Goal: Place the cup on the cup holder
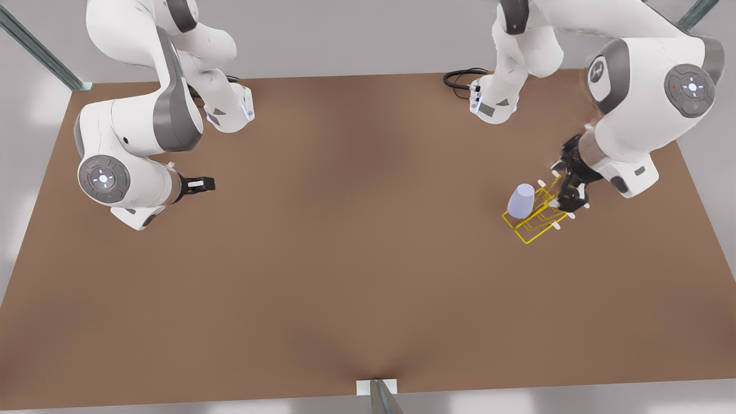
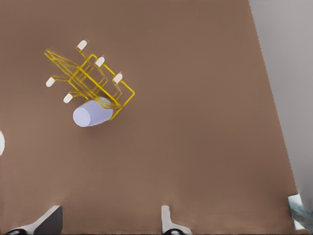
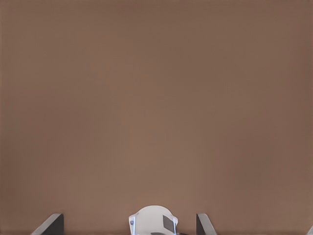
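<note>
- Brown and bare, the table (image 1: 345,259) stretched before you under two white arms, with grey wall behind.
- Your left claw (image 1: 566,192), on the front view's right, hung just beside the cup holder (image 1: 537,215), touching nothing; its fingers (image 2: 168,220) stood spread in the left wrist view.
- Your right claw (image 1: 201,184) waited well apart on the front view's left, over bare table; its fingers (image 3: 203,223) were spread too, pinching nothing.
- You could see the cup (image 1: 521,200) sitting tilted on a prong at the near end of the yellow wire rack, so the placement looked done.
- If you had to regrip, you would likely find the cup light, stiff and smooth, so somewhat slippery.
- A pinch across its tapered wall near the wider rim seemed safest.
- That thin rack looked easy to nudge or tip.
</note>
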{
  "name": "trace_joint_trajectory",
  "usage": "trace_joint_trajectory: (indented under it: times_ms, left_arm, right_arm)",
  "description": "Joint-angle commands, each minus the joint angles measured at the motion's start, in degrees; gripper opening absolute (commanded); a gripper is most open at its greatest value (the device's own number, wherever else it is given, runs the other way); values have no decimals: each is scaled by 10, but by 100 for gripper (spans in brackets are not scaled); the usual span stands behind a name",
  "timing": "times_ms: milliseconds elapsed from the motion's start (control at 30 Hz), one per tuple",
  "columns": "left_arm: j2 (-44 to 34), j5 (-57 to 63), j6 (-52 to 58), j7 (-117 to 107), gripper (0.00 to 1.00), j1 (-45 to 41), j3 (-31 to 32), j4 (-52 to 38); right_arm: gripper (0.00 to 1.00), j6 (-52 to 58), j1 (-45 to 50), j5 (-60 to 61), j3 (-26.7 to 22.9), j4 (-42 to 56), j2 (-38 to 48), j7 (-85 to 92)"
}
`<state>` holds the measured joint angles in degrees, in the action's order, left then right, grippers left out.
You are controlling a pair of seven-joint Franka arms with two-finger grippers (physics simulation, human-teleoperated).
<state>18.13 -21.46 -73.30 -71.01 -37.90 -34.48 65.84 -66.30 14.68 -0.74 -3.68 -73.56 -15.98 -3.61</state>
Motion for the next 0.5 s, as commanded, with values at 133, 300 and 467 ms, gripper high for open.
trace_joint_trajectory:
  times_ms: [133,300,467]
  left_arm:
    - [-82,246,7,623,100,364,460,82]
    - [-31,255,-51,589,100,328,460,67]
    - [-30,255,-36,659,100,329,443,67]
  right_arm:
    - [100,0,1,-1,-1,0,1,0]
    - [100,0,1,-1,0,0,1,1]
    - [100,0,1,-1,0,1,1,0]
